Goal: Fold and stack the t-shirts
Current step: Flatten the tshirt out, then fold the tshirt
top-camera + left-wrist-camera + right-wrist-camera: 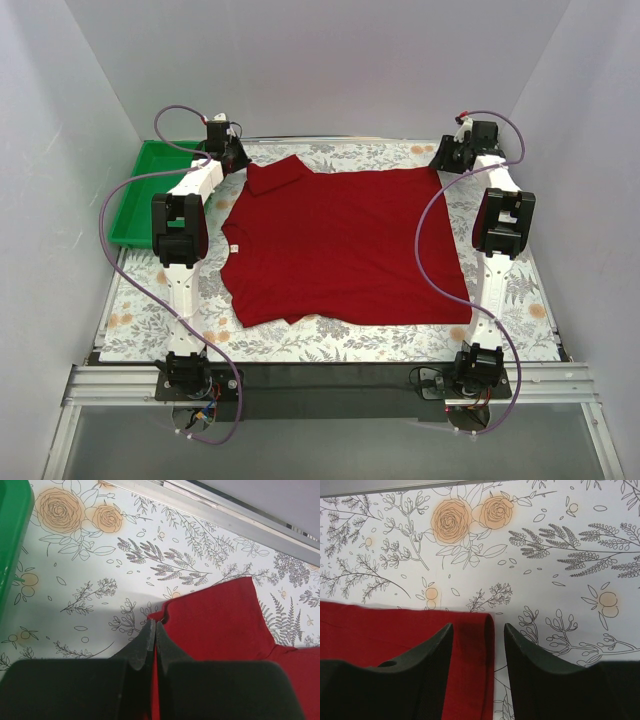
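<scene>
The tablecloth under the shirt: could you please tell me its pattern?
The tablecloth is white with line-drawn leaves and pale orange roses, clearest in the right wrist view.

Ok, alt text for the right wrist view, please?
The right gripper hangs with its jaws open either side of a corner of a dark red t-shirt. The shirt lies flat on a white table cover printed with flowers and leaves.

It was a robotics lab test cell. Plain white walls point(60, 150) boxed in a floral-printed surface point(330, 340). A left arm point(180, 240) and a right arm point(500, 225) were bolted to an aluminium rail point(320, 385) at its near edge, and purple cables point(428, 240) looped loose over it.
</scene>
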Robot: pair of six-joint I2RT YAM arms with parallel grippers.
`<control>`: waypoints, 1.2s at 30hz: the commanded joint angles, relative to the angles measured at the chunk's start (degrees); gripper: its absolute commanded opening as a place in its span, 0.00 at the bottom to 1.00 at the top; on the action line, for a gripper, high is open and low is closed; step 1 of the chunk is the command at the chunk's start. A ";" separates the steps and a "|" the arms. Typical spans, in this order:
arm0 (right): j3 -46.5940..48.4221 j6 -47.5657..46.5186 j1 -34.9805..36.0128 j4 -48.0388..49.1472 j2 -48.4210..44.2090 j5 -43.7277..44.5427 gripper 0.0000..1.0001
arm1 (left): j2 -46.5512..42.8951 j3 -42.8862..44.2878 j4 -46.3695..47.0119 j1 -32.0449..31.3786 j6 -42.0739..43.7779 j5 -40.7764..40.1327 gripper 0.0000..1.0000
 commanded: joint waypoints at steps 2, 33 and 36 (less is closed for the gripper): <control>2.69 1.29 0.17 -0.19 1.73 -0.39 0.44 | -4.43 0.23 0.99 0.63 0.71 1.01 0.00; -5.12 9.81 -4.40 15.36 -9.87 -18.66 0.01 | -8.83 7.35 7.23 5.99 0.10 14.19 0.00; -6.62 10.34 -4.84 16.16 -10.40 -21.30 0.01 | -9.09 6.65 8.37 6.16 0.71 16.04 0.00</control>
